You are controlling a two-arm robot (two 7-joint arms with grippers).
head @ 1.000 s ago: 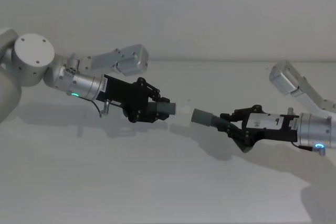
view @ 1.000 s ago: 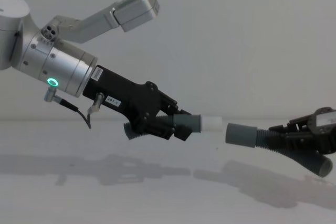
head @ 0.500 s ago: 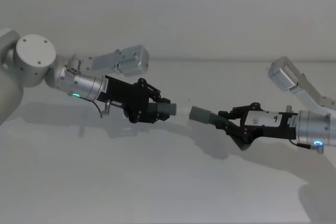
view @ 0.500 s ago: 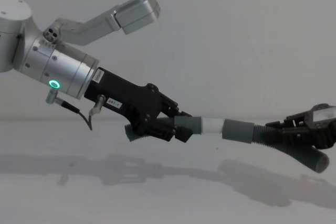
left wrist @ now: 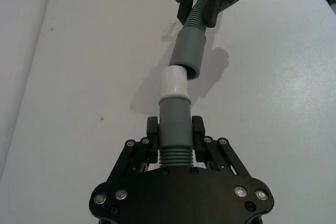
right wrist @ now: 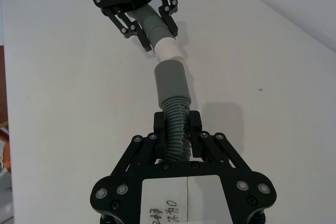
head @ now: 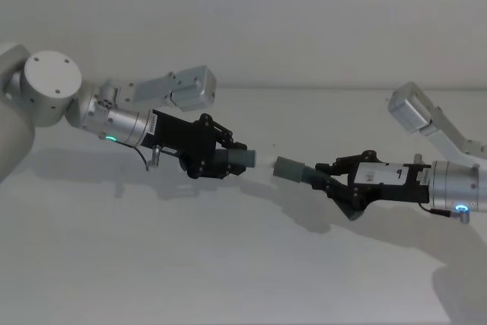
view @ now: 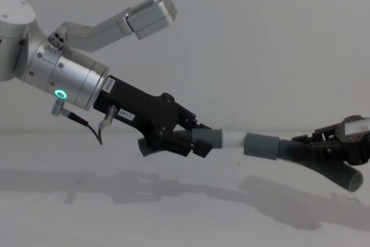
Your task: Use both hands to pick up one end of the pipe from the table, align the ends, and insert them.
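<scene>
Both pieces of the pipe hang above the table (head: 228, 264). My left gripper (head: 222, 160) is shut on the smooth part of one dark-grey piece (left wrist: 175, 124), whose whitish spigot tip (left wrist: 175, 82) points at the other piece. My right gripper (head: 335, 176) is shut on the ribbed hose of the second piece (right wrist: 176, 121), whose wider grey collar (right wrist: 172, 80) faces the tip. In the chest view the tip (view: 233, 139) meets the collar's mouth (view: 260, 144), nearly in line. Whether it is inside, I cannot tell.
Shadows of both arms fall on the plain white table (view: 173, 212) below the pieces. A pale wall (head: 304, 20) stands behind. Upper arm links rise at the back left (head: 186, 85) and back right (head: 415, 112).
My right gripper has carried its collar leftward toward the left piece. The gap between the white tip and the collar has closed. The left arm has barely moved.
</scene>
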